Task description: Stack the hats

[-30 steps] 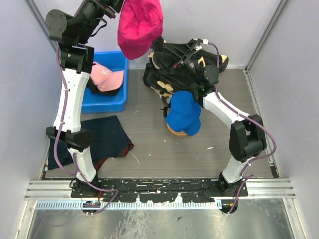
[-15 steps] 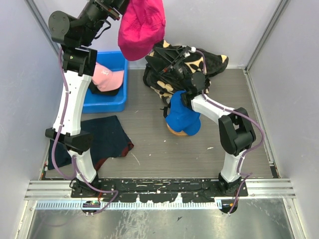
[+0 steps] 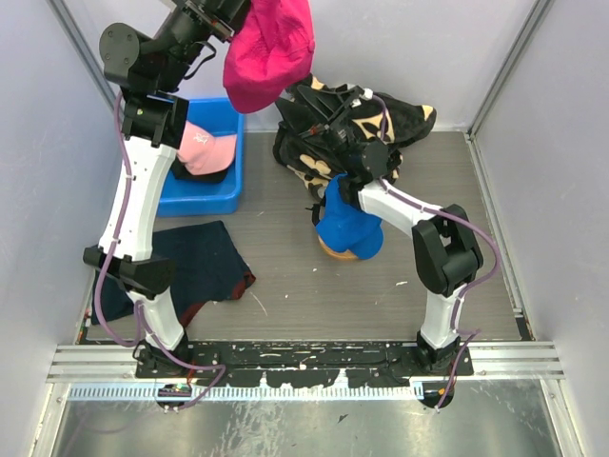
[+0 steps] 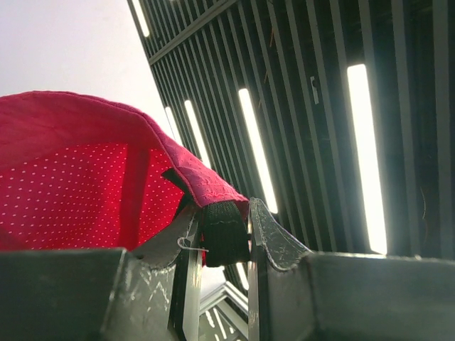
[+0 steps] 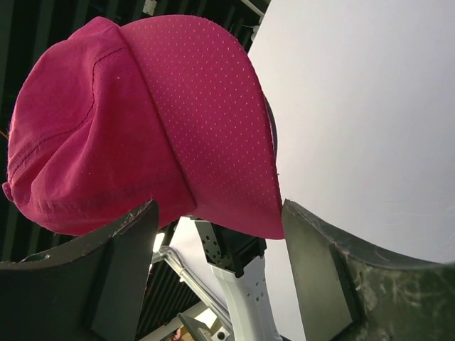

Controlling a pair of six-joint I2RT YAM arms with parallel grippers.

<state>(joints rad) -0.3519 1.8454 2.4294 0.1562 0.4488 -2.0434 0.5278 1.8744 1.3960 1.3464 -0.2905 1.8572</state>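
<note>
The left tool (image 4: pixel 219 234) is clenched on the black back strap of the magenta cap (image 3: pixel 269 52), which hangs high over the table's (image 3: pixel 304 286) far edge, above the gap between bin (image 3: pixel 214 198) and bundle (image 3: pixel 400 114). The right tool (image 5: pixel 213 234) is released, jaws wide and aimed up at that cap without touching it. The step looks like bringing the magenta cap onto the blue cap (image 3: pixel 350 224), which sits mid-table, a little right of centre. To do it well, the right tool should probably pinch the brim to steady the limp fabric; then both should carry it clear of the bundle, line brim over brim, lower until the crown nests, and only then let go. Counted: three caps clearly, magenta, blue and a pink cap (image 3: pixel 202 148) lying in the bin at the far-left corner; a dark shape under the pink one may be a fourth, I cannot tell. One bin, one bundle, one cloth (image 3: pixel 205 262) by the left edge, two arms.
</note>
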